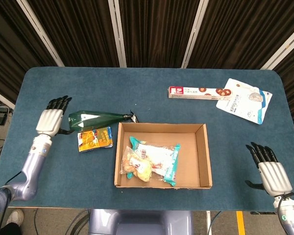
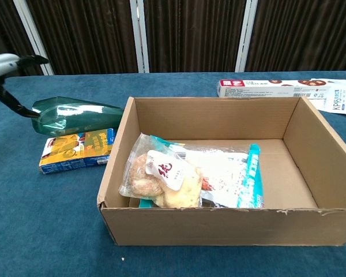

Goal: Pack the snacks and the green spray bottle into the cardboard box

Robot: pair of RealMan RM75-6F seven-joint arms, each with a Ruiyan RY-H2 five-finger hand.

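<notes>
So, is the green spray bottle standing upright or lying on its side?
Lying on its side. The green spray bottle stretches flat along the table, left of the cardboard box, outside it.

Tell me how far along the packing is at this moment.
Done: two snack bags lie inside the cardboard box. In hand: nothing; the left hand is open beside the green spray bottle, the right hand open near the table edge. Left: the bottle, orange snack pack, long biscuit box and white pouch.

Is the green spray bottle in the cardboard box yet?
No, the green spray bottle lies on the table left of the cardboard box.
</notes>
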